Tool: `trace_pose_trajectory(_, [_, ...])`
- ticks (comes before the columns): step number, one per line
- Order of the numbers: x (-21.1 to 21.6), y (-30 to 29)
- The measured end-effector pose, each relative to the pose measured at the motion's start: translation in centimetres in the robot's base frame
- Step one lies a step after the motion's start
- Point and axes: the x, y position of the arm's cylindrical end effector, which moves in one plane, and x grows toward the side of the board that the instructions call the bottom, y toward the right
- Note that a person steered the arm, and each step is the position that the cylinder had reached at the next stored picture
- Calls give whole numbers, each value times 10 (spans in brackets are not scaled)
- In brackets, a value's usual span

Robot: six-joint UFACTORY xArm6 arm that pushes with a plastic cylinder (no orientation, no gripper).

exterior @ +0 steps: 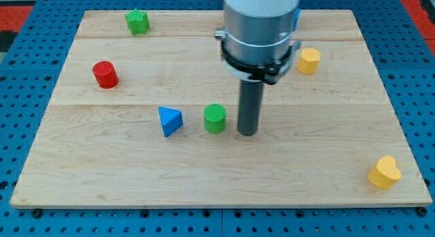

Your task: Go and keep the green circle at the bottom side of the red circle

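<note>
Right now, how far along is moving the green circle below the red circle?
Early. My tip sits just right of the green circle, apparently ready to push. The red circle is far up-left; the blue triangle lies between. The whole push remains.

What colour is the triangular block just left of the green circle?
Blue. The triangular block sits left of the green circle, shown clearly in the camera view.
</note>
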Motion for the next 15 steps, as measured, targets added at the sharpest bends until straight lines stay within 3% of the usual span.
trace_pose_trajectory(5, [-15,106])
trace_pose_trajectory(7, [-1,144])
trace_pose_trajectory(14, [-1,13])
trace_pose_trajectory(15, [-35,-25])
